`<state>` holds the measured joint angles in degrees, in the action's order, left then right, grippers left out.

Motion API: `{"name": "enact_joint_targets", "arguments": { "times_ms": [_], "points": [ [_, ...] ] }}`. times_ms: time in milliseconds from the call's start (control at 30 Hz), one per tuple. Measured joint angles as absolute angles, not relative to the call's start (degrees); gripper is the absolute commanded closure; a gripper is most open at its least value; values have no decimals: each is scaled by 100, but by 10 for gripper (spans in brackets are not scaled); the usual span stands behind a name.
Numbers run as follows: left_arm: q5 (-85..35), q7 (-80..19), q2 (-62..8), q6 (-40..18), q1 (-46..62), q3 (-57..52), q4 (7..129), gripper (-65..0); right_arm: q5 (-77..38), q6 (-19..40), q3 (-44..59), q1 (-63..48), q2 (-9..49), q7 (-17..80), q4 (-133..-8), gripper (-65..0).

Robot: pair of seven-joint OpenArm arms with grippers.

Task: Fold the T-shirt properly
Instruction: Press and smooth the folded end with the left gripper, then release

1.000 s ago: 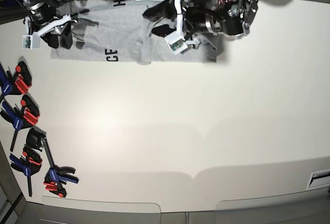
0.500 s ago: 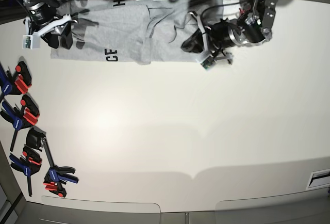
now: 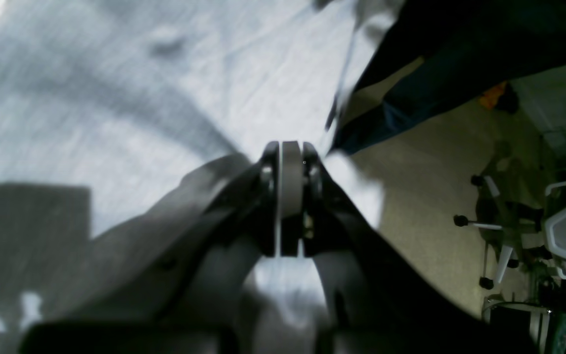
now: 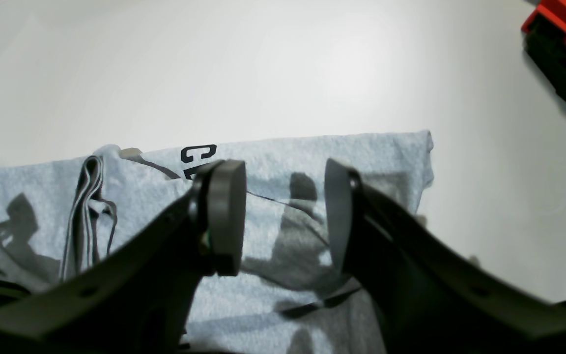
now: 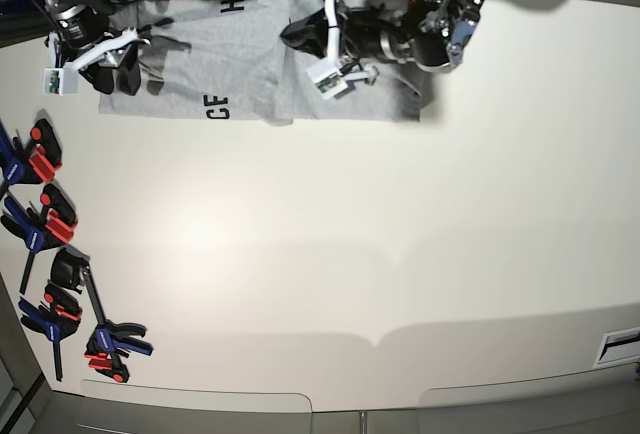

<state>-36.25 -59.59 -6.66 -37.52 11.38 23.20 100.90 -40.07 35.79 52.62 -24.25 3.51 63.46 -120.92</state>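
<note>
Left wrist view: left pincer [image 3: 290, 184] is sitting fully closed, pads pressed flat together. Blurry grey T-shirt [image 3: 130, 98] cloth is filling the left and middle of the frame behind it, but honestly I'm not seeing any fabric between the pads, so whether it's holding anything I can't tell.

Right wrist view: right pincer [image 4: 283, 211] is hanging partway open over the T-shirt [image 4: 312, 162], nothing in it. Shirt edge with the dark "C" lettering is lying flat on the desk [image 4: 263, 64].

Base view: T-shirt [image 5: 250, 54] is lying spread along the far edge of the desk [image 5: 350, 254], with clamps [image 5: 50, 224] sitting well apart at one side.

Step, my guess: left arm is going for a grab on its end of the shirt, with the folding itself looking barely started.

Next move: probably opening the left pincer, staying near the same spot.
</note>
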Motion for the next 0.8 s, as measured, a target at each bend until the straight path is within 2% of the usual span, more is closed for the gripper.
{"name": "enact_joint_targets", "arguments": {
  "times_ms": [133,200,233,333,400,533,800],
  "points": [
    [-3618,-6001,-672,-3750,921,2279,10090,0,-4007,3579,5262,-2425,349,6335,-12092,-246],
    [-3621,-6001,-701,-3750,814,2279,10090,0,-4005,3579,5262,-2425,351,6274,-12092,-275],
    [-3621,-6001,-701,-3750,788,2279,10090,-13,-3940,3577,5262,-2432,357,6259,-12092,-307],
    [-3618,-6005,-698,-3752,788,2283,10090,-132,-3632,3579,5262,-2491,478,6112,-12092,-385],
    [-3621,-6003,-701,-3752,788,2283,10090,-163,-3347,3529,5262,-2504,650,5964,-12051,-388],
    [-3621,-6003,-722,-3752,788,2283,10090,-165,-3315,3312,5262,-2473,1028,5889,-11448,-388],
    [-3468,-5981,-891,-3752,784,2283,10090,-166,-3935,3343,5258,-2209,1820,6156,-9076,-388]
  ]
}}
